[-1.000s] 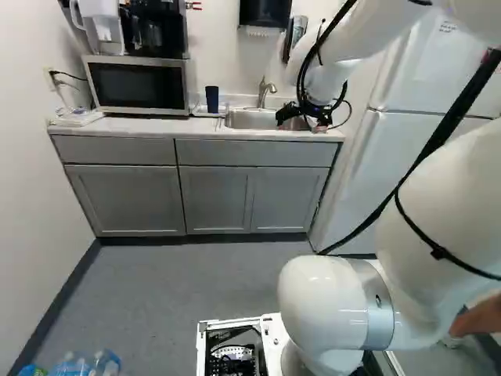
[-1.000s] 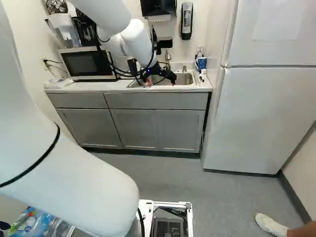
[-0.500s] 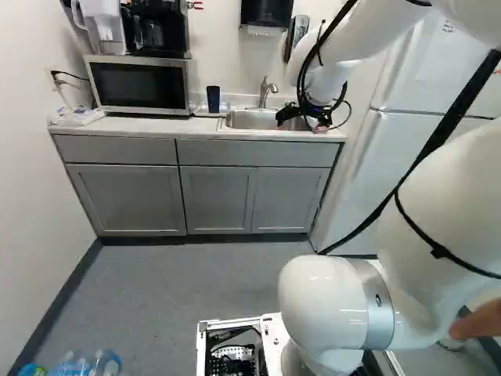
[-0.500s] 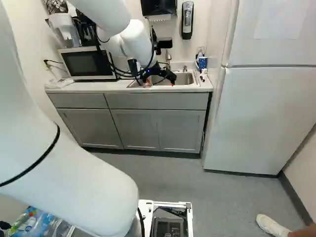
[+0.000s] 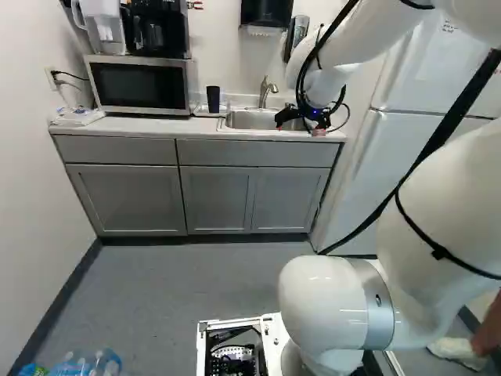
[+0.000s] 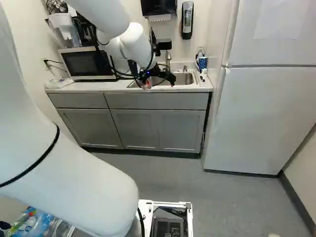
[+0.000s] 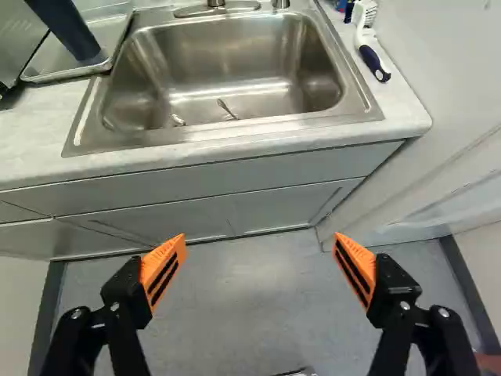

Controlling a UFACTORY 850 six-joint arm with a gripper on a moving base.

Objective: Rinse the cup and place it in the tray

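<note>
In the right base view my gripper (image 6: 159,80) hangs at the counter's front by the sink. Seen from the wrist, the gripper (image 7: 259,241) is open, its orange pads far apart and nothing between them. The sink (image 7: 235,70) lies ahead, with a few small shiny spots on its bottom. A dark blue cup (image 7: 66,28) stands in the metal tray (image 7: 61,77) beside the sink; the left base view shows the same cup (image 5: 213,99) between microwave and sink. The faucet (image 5: 267,91) rises behind the basin.
A brush (image 7: 370,48) lies on the counter beside the sink, near a blue-and-white container (image 6: 202,62). The microwave (image 5: 139,84) is past the tray. A tall white fridge (image 6: 261,113) borders the counter. Cabinet fronts (image 7: 196,174) drop below the counter edge.
My gripper has shifted very slightly at the sink's front, its fingers still apart. Cup and tray have stayed in place. The base has not moved.
</note>
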